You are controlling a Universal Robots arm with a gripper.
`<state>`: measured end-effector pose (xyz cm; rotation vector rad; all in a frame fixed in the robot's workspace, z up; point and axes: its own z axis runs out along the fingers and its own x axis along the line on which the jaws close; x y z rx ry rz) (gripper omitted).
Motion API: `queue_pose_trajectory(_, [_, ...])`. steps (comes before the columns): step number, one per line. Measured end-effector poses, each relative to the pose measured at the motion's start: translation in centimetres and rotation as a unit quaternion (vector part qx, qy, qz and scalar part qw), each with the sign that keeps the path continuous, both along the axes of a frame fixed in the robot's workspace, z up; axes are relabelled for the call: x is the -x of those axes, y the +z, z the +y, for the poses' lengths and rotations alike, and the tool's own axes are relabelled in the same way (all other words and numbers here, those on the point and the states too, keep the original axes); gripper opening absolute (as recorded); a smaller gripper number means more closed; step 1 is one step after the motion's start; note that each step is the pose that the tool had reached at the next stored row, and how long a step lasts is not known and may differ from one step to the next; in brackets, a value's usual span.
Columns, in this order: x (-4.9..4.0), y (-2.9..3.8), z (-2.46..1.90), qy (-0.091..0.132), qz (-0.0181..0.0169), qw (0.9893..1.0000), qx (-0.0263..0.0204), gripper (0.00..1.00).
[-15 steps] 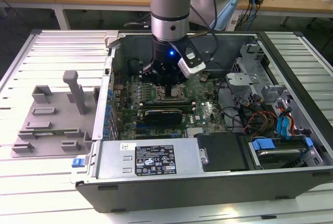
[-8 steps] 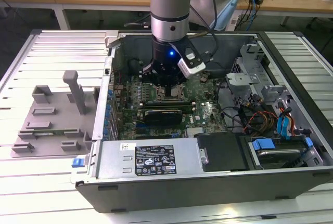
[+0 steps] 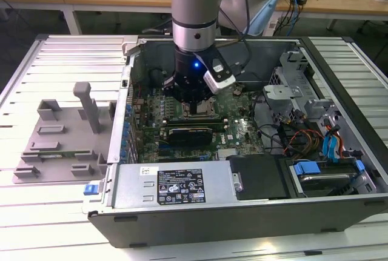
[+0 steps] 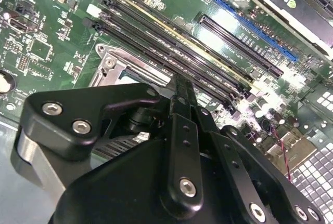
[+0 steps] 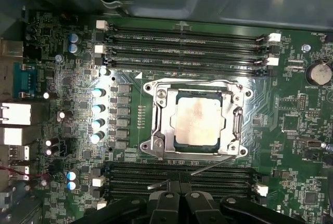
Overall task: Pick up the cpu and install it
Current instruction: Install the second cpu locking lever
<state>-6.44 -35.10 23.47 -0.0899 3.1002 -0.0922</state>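
Cpu (image 5: 198, 121): seated flat in socket (image 5: 156, 130), square, no long axis
End effector (image 5: 179, 195): just beside socket, over the motherboard (image 5: 291, 109)
Fingers: pressed together, empty

text: "NVIDIA QUADRO" on the graphics card, small labels on the board | power supply label (image 3: 180, 186): print too small

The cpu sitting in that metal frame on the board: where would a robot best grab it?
Probably by two opposite edges, coming straight down from above: the cpu lies flat in the socket frame, whose metal hems its sides, so only the top is open.
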Motion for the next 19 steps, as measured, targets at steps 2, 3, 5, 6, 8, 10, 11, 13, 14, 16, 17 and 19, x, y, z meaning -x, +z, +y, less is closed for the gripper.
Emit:
queue_pose_trajectory(2, [0.1, -0.12, 0.0, 0.0, 0.0, 1.0, 0.0, 0.11])
queue_pose_trajectory(3, [0.18, -0.35, 0.0, 0.0, -0.0001, 1.0, 0.0, 0.11])
queue_pose_trajectory(5, [0.32, -0.59, 0.0, 0.0, -0.0004, 1.0, -0.0009, 0.11])
queue_pose_trajectory(6, [0.45, -0.76, 0.0, 0.0, -0.0008, 1.0, -0.0031, 0.11])
queue_pose_trajectory(8, [0.85, -1.14, 0.0, 0.0, -0.0012, 1.0, -0.0057, 0.11])
queue_pose_trajectory(10, [1.2, -1.46, 0.0, 0.0, -0.0013, 1.0, -0.0064, 0.11])
queue_pose_trajectory(11, [1.23, -1.49, 0.0, 0.0, -0.0013, 1.0, -0.0064, 0.11])
queue_pose_trajectory(13, [1.28, -1.59, -0.07, 0.0, -0.0016, 0.9997, -0.0252, 0.11])
queue_pose_trajectory(14, [1.3, -1.6, -0.21, 0.0, -0.0018, 0.9994, -0.0337, 0.11])
queue_pose_trajectory(16, [1.31, -1.6, -0.8, 0.0, -0.0017, 0.9994, -0.0354, 0.11])
queue_pose_trajectory(17, [1.31, -1.6, -1.08, 0.0, -0.0017, 0.9994, -0.0354, 0.11])
queue_pose_trajectory(19, [1.3, -1.6, -1.36, 0.0, -0.0018, 0.9994, -0.0354, 0.11])
